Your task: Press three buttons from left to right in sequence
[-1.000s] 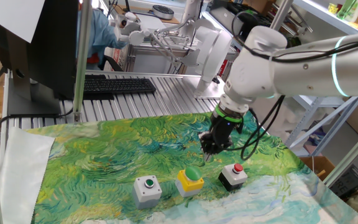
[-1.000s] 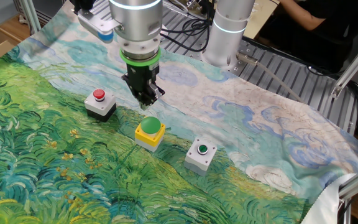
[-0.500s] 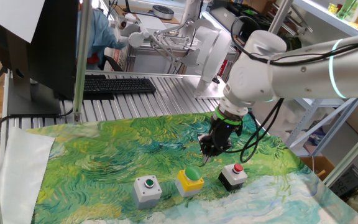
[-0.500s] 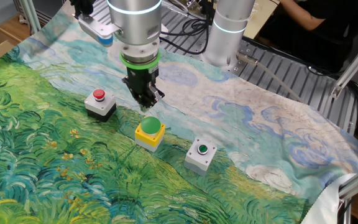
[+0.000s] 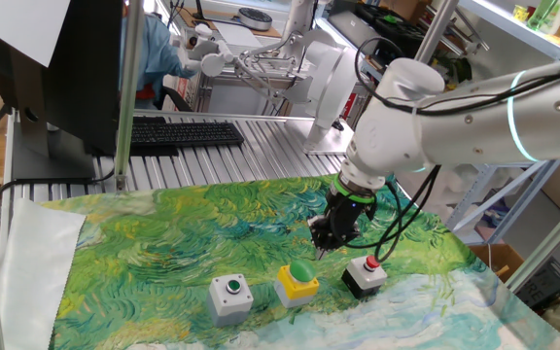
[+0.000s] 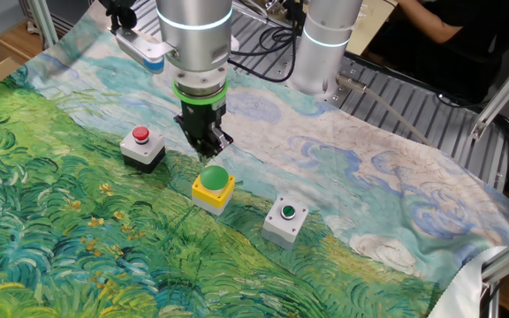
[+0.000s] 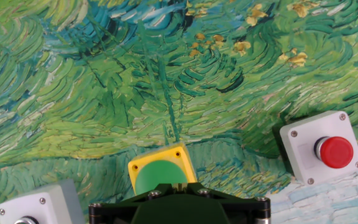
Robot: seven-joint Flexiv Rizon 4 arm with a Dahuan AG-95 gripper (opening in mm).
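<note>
Jaws: pressed together, gripping nothing, on the gripper [image 6: 208, 155], which is pointing straight down.
Gripper position: hovering just above the yellow box [image 6: 212, 191] and slightly behind its green dome [image 6: 213, 180] in the other fixed view; whether the tip is touching the dome cannot be told.
Arm: the white arm [image 5: 474, 107] is reaching in from the right of one fixed view, with cables looping beside the wrist.
Yellow box: sitting in the middle of the row of three, on the painted cloth [image 5: 192, 243] (swirling greens and blues).
Grey box: standing at the left end in one fixed view [image 5: 230, 297], its small green button [image 5: 232, 286] facing up, well clear of the gripper.
Black box: standing at the right end in one fixed view [image 5: 365, 275], carrying a small red button [image 5: 372, 262]; in the hand view its top plate is looking pale [image 7: 323, 147].
Hand view: the yellow box [image 7: 160, 171] is showing right at the gripper's dark body, with the other two boxes off to either side.
</note>
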